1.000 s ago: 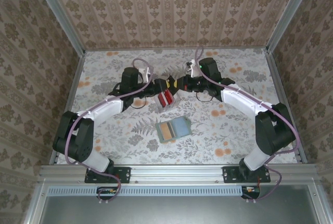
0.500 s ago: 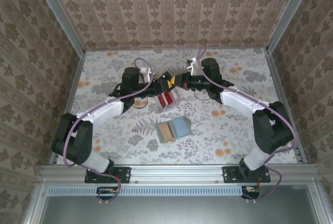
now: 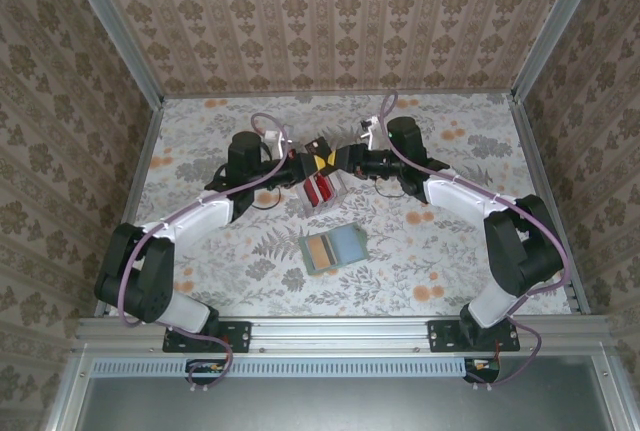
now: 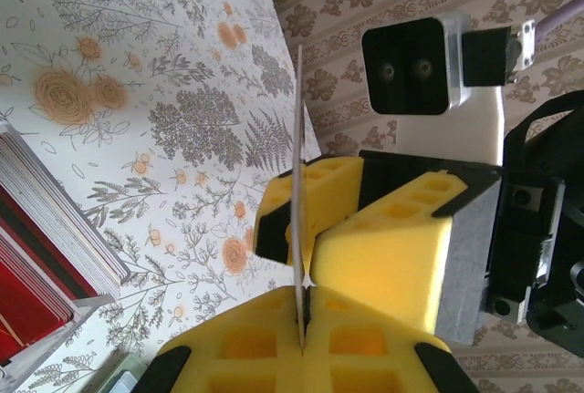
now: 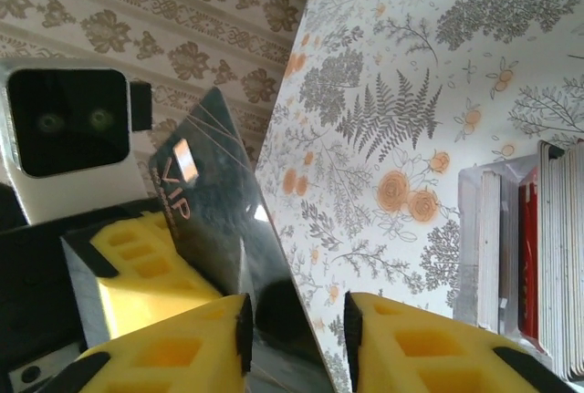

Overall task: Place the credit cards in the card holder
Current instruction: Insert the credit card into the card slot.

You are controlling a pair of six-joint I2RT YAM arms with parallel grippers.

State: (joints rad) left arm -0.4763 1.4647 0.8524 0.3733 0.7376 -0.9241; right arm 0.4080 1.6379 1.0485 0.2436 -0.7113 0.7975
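Left wrist view gives you the single card (image 4: 299, 119) edge-on, pinched flat between the yellow pads of the left gripper (image 4: 301, 343) at its near end. From the right wrist, the right gripper (image 5: 297, 334) stands with its jaws apart on either side of that dark, mirror-glossy card, not clamping it. Treat the card as light, thin and stiff, but slick. It can pivot or slide in a pinch, so hold it on the flat faces near one short end and leave the far edge free to enter a pocket. The credit cards (image 3: 318, 189) stand on edge in a clear tray (image 5: 470, 247) under the two grippers. The card holder (image 3: 333, 248) lies open on the table (image 3: 450, 241), nearer the arm bases. It looks soft, so expect it to shift when you push in.
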